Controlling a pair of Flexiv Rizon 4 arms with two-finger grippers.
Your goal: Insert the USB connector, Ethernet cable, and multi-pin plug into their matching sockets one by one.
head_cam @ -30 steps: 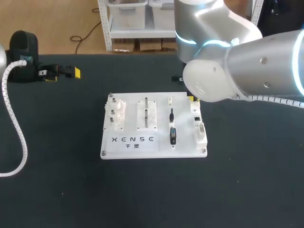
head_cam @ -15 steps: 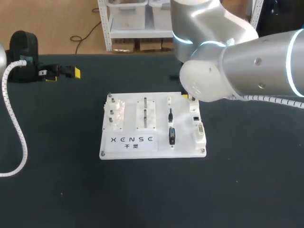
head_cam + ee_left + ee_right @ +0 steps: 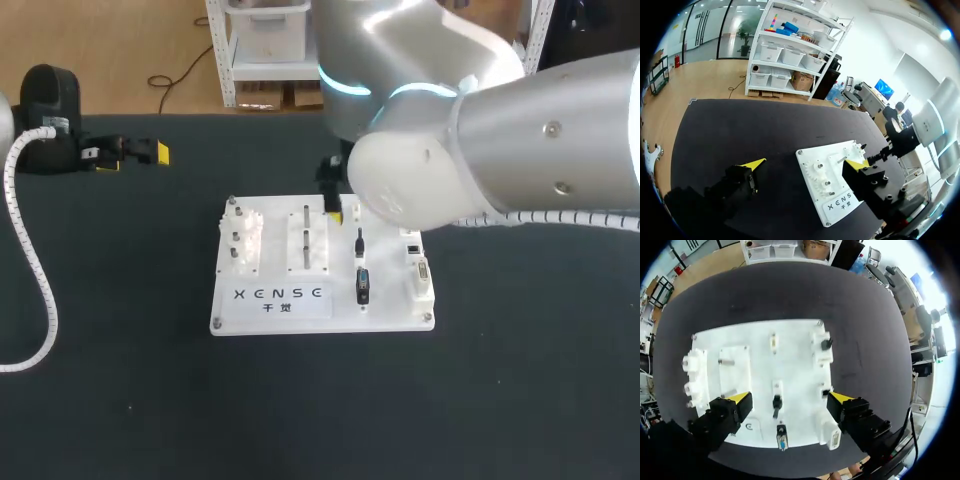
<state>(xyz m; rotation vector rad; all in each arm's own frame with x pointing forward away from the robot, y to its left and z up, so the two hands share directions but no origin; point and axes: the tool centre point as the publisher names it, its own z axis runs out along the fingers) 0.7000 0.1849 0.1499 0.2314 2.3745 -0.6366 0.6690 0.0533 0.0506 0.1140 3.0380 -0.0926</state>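
Right arm (image 3: 500, 140) extended, left arm (image 3: 50, 110) apparently tucked aside — jaws open.

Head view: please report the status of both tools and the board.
Left tool open, empty, parked aside. Right tool open, empty, over the white board. Black plug lies on board, ungripped. Nothing in the way.

R arm (image 3: 480, 150) overhangs board's (image 3: 340, 312) rear-right; pegs (image 3: 307, 235) stick up mid-board.

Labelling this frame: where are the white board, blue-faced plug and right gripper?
white board (image 3: 388, 300), head view, bare surface.
blue-faced plug (image 3: 782, 436), right wrist view, its body.
right gripper (image 3: 790, 400), right wrist view, midway between fingertips.
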